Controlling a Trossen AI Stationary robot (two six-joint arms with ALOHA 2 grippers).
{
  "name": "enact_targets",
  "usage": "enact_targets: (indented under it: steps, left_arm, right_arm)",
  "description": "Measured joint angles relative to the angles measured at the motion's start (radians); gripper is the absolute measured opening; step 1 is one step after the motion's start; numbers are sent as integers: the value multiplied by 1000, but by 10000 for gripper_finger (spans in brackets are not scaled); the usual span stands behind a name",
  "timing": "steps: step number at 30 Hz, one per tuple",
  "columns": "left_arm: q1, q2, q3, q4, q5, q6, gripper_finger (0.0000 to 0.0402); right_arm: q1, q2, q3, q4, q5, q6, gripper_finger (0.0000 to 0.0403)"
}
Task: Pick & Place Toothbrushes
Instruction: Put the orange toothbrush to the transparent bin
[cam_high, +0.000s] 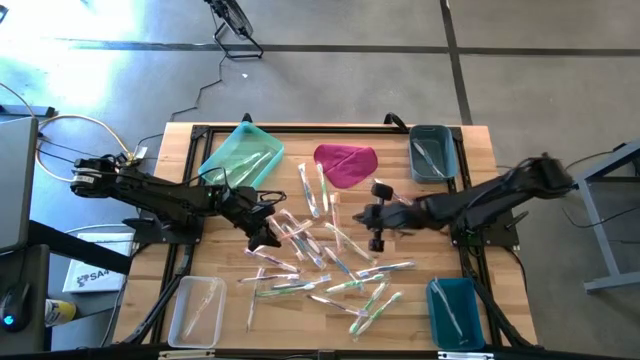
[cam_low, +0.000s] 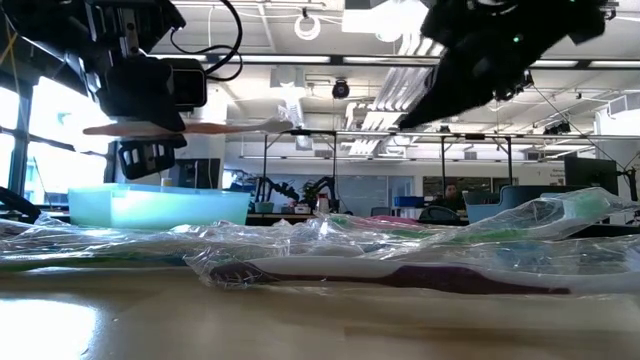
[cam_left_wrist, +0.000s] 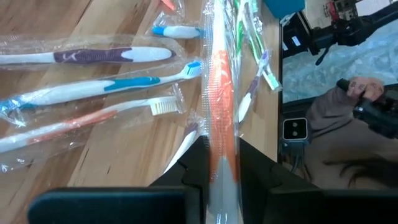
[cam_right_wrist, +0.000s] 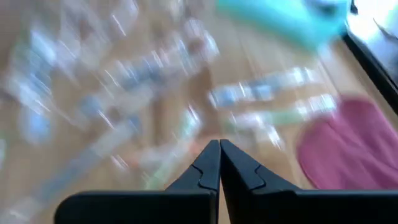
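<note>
The left gripper (cam_left_wrist: 222, 180) pinches 1 orange-handled toothbrush (cam_left_wrist: 221, 93) in a slippery wrapper, which could slide free; the right gripper (cam_right_wrist: 219, 163) is closed on nothing.

Left dark six-joint arm is extended from table's left edge toward centre; left two-finger gripper (cam_left_wrist: 222, 177) is raised off the tabletop, fingers (cam_left_wrist: 193, 167) clamped on a wrapped orange-handled toothbrush (cam_left_wrist: 221, 93). Right dark arm is reached in from right edge; right gripper (cam_right_wrist: 219, 163) is held over table centre, fingers pressed together, nothing between.
</note>
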Motion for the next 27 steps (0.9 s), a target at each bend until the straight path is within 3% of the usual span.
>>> enact_targets:
  steps: [4,12,20,27]
  left_arm:
    - [0,0,0,-1,0,-13,48]
    - [0,0,0,0,-12,-7,49]
    - [-21,-31,0,-16,-95,1,45]
    - [-148,-192,-1,-132,-346,-47,46]
  right_arm:
    - [-47,-123,-175,302,-118,-34,2]
    - [-93,-186,-360,594,-126,-27,2]
    - [-94,-186,-375,639,-103,-23,2]
    - [-94,-186,-375,638,-104,-27,2]
